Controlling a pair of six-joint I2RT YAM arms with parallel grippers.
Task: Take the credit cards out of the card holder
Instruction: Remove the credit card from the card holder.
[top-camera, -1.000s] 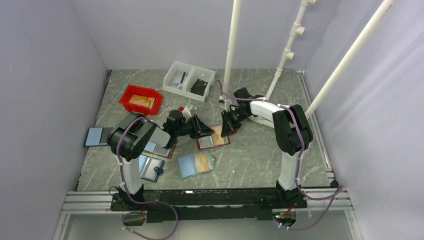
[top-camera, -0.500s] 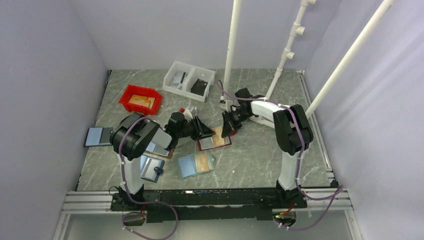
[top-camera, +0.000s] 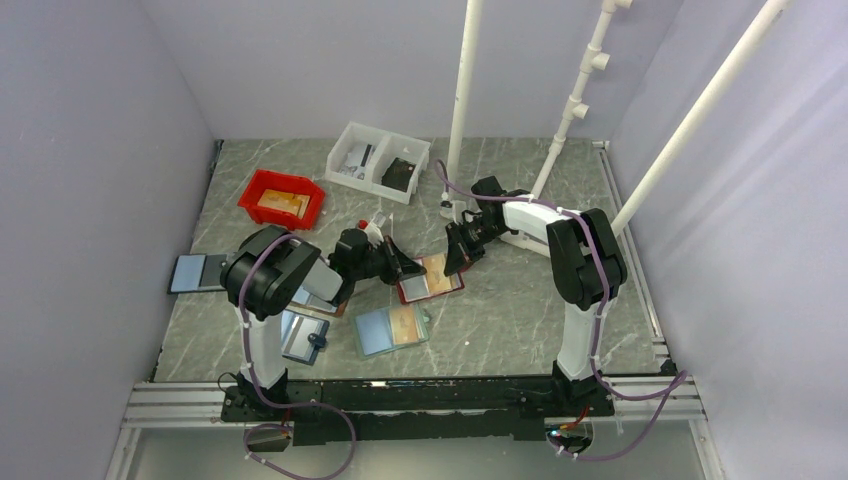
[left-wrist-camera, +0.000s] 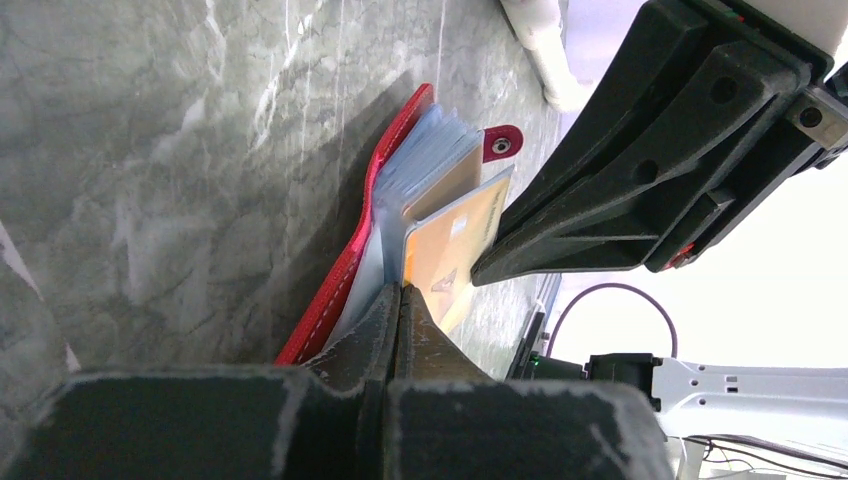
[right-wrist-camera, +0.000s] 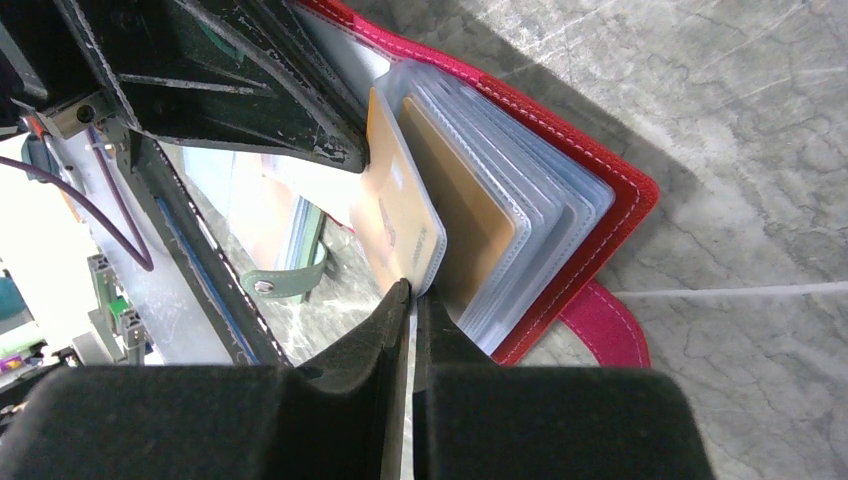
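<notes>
card holder (top-camera: 432, 281) open on counter (top-camera: 520, 300), between both arms | left tool (top-camera: 407, 270) closed at its left edge, sleeve grip unclear | right tool (top-camera: 449, 263) pinching orange credit card (right-wrist-camera: 400, 220) corner | card's long axis runs from right tool toward left

Perhaps five card holders (top-camera: 436, 285), three bins (top-camera: 262, 190), two arms (top-camera: 268, 272).

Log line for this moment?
stage: card extraction | orange card: partly out of card holder | right end effector: shut on it | left end effector: shut at its edge
</notes>
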